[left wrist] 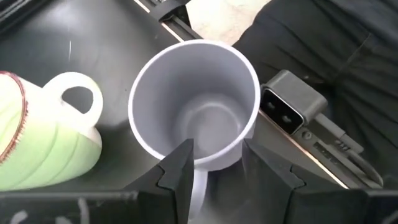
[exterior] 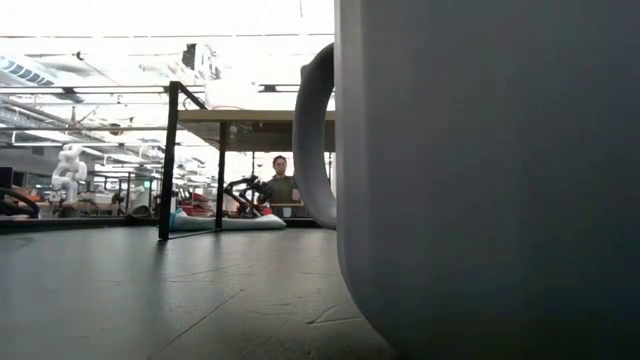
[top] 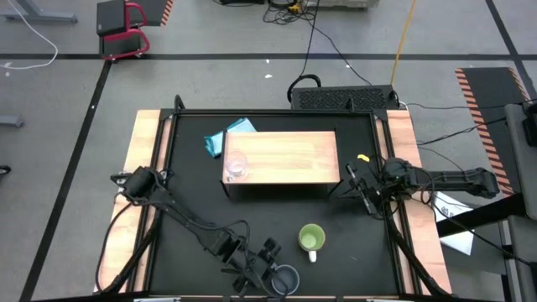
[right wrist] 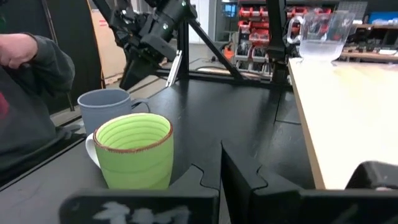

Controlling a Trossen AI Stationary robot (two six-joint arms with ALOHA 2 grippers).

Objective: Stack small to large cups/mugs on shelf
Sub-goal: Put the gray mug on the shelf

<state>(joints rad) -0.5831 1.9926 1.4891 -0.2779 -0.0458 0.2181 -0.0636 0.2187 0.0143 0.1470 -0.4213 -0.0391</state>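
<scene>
Cups are at 3 places. A small clear glass cup [top: 236,165] is already set upright on the plank top of the light wooden shelf [top: 294,155], near that top's left end. The grey-blue mug [left wrist: 196,102] stands upright on the black table [top: 193,193] at its near edge, close in front of the low camera, with its handle toward the left arm's wrist. The green mug [top: 311,238] with the white handle stands just beside it, a little nearer the shelf, and the 2 are not touching.

The left gripper [left wrist: 214,165] is held at the grey-blue mug, its fingers standing apart with 1 on each side of the handle; no closing on the handle is seen yet. The right gripper [top: 362,186] is parked by the shelf's right end, well apart from both mugs, with its fingers brought together on nothing.

The step in hand is judged to be the grasp of the mid-sized mug. The next move calls for the fingers to be closed firmly on the handle, the mug to be lifted clear of the green mug beside it, carried up over the shelf edge, and placed by the glass cup without that cup being knocked.

A light-blue cloth [top: 226,136] lies behind the shelf.
</scene>
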